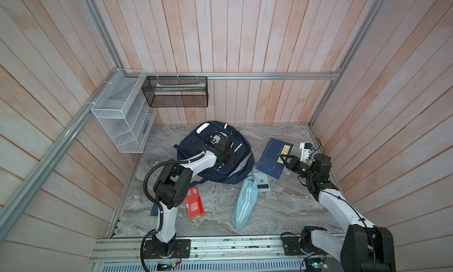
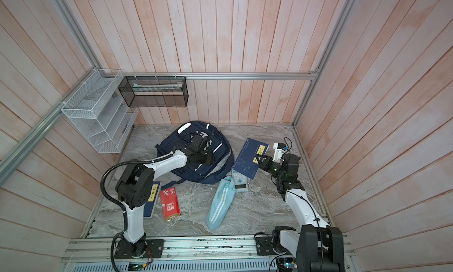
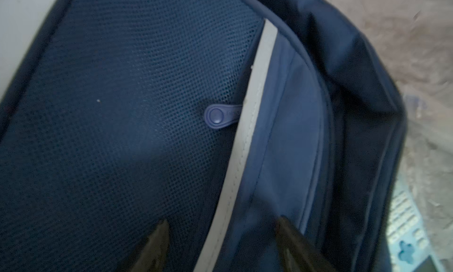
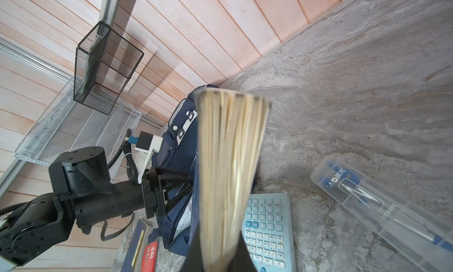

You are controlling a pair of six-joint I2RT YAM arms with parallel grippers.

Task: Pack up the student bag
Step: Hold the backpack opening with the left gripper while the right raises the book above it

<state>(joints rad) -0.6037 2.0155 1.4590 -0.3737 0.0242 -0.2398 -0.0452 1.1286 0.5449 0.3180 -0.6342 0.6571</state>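
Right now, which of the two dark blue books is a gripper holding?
The dark blue book right of the navy fabric backpack, its page edge pinched by the right gripper. The other blue book lies flat beside the red box.

On your grey marble bench (image 1: 282, 209), the student bag (image 1: 190, 148) lies at the back. Nearer the front, a red box (image 1: 195, 206) sits just beside a dark book (image 2: 150, 207), and a light-blue striped pouch (image 1: 245, 207) touches a calculator (image 1: 262, 183). A blue book (image 1: 272, 158), gripped by the right claw (image 1: 283, 157), overlaps the calculator, and a clear compass case (image 4: 367, 199) lies near it.
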